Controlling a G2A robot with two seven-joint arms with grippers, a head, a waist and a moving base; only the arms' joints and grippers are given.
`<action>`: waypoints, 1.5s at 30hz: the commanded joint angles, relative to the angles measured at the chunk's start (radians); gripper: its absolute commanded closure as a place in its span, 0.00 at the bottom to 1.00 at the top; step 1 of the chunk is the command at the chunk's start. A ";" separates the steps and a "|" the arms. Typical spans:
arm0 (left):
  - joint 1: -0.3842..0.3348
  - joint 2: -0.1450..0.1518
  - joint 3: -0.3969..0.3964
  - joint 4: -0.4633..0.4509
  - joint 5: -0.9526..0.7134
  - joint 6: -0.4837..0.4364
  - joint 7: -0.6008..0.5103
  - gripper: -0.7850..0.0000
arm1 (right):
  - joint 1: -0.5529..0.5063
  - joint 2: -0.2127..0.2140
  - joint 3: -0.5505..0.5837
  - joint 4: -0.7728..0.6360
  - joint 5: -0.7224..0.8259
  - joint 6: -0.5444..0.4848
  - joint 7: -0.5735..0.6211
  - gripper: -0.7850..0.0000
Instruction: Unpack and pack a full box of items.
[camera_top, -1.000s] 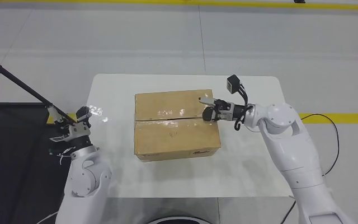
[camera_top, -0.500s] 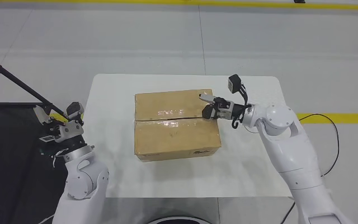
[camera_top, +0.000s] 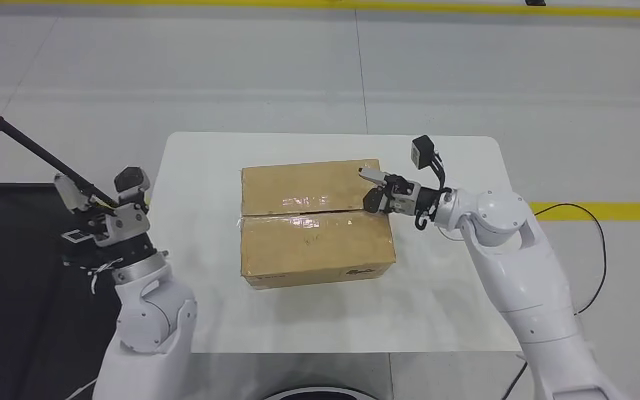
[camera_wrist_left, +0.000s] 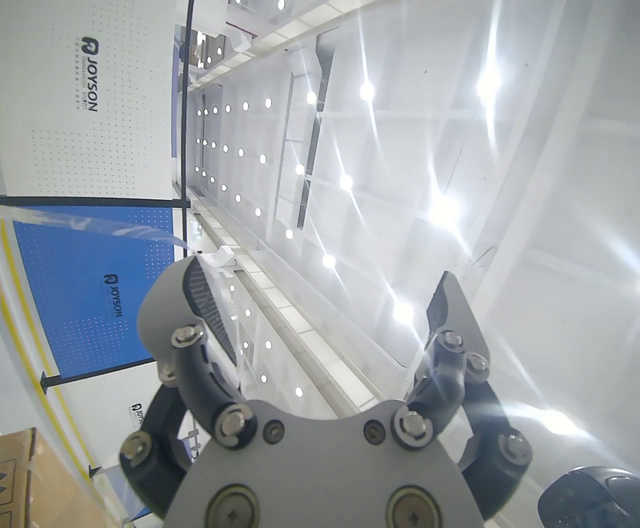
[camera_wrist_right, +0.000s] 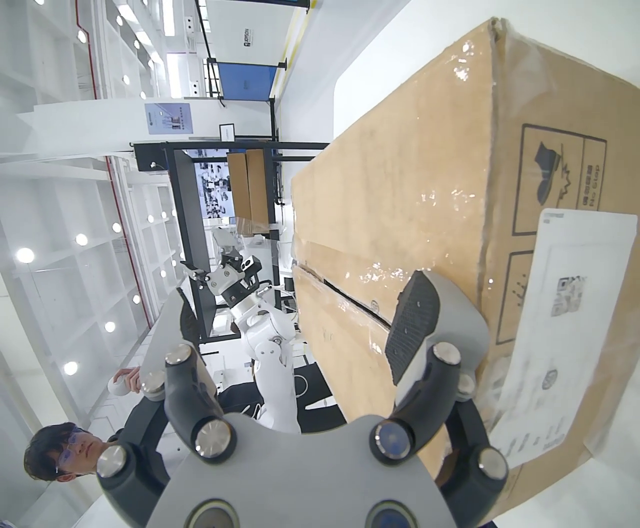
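A closed cardboard box (camera_top: 312, 220) lies in the middle of the white table (camera_top: 450, 290), its top flaps meeting at a centre seam (camera_wrist_right: 340, 295) under clear tape. My right gripper (camera_top: 371, 190) hovers open at the box's right end, close to the seam. One ribbed pad (camera_wrist_right: 415, 320) is just over the top face, near the white label (camera_wrist_right: 565, 320) on the end wall. My left gripper (camera_wrist_left: 320, 290) points up at the ceiling, open, beyond the table's left edge (camera_top: 90, 212). A strip of clear tape (camera_wrist_left: 100, 225) clings to one of its fingers.
A black pole (camera_top: 40, 160) slants across the dark floor mat left of the table. Bare table surface lies in front of, behind and to both sides of the box. A box corner (camera_wrist_left: 20, 480) shows in the left wrist view.
My left arm has swung outward past the table's left edge and turned its gripper upward, carrying the clear tape strip away. The right gripper has shifted only slightly at the box's end.
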 joint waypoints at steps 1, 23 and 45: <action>-0.003 -0.002 0.007 -0.012 0.025 0.007 0.001 0.00 | -0.002 0.001 0.002 -0.004 0.001 -0.003 -0.001 0.00; -0.054 -0.020 0.142 -0.158 0.257 0.242 -0.050 0.00 | -0.023 0.014 0.030 -0.069 0.002 -0.019 0.008 0.00; -0.109 -0.057 0.442 -0.071 0.429 0.295 -0.016 0.00 | -0.186 0.065 0.200 -0.266 -0.043 0.052 0.020 0.00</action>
